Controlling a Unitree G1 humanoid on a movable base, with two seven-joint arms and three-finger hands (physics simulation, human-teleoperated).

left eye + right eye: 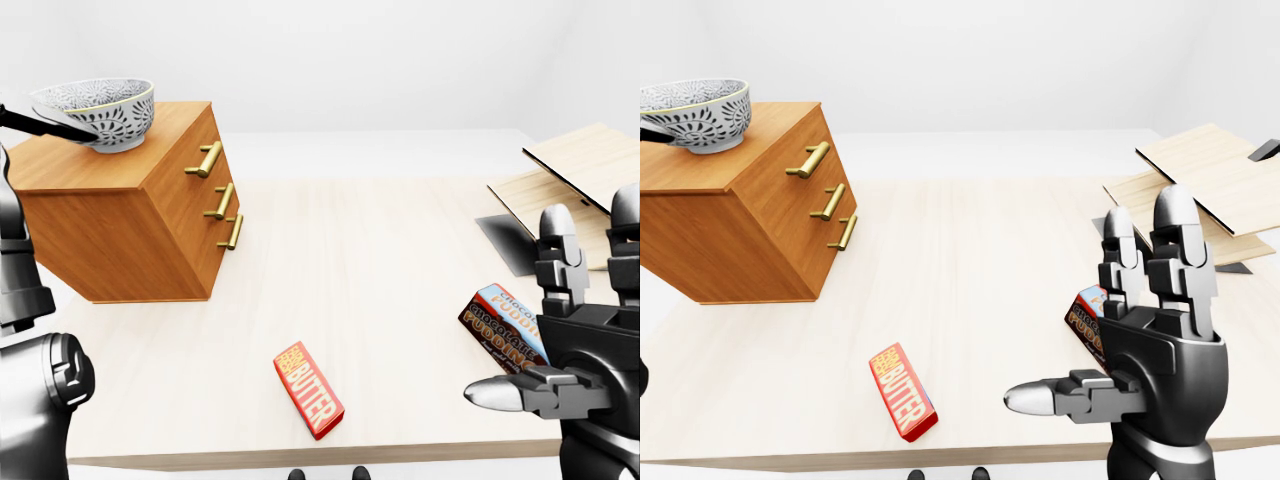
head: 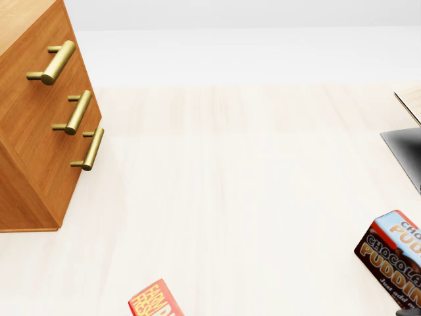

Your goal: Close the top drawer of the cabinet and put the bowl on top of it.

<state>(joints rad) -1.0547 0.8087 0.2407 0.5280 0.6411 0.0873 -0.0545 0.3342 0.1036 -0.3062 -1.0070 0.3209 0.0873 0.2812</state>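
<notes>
1. Progress looks nearly complete: the top drawer point(image 1: 192, 152) sits flush with the two below it on the cabinet point(image 1: 150, 215), upper left of the left-eye view. The bowl point(image 1: 100, 112) rests on the cabinet's top, toward its left end.
2. What seems left is only clearing the left hand point(image 1: 45, 124) from the bowl.
3. Right hand point(image 1: 1165, 370), lower right, is released: fingers upright and spread, grasping nothing.
4. Left hand is mostly cut off at the frame's left edge. One dark finger reaches the bowl's left side, but I cannot tell its grip.
5. Head view crops out the bowl entirely.
</notes>
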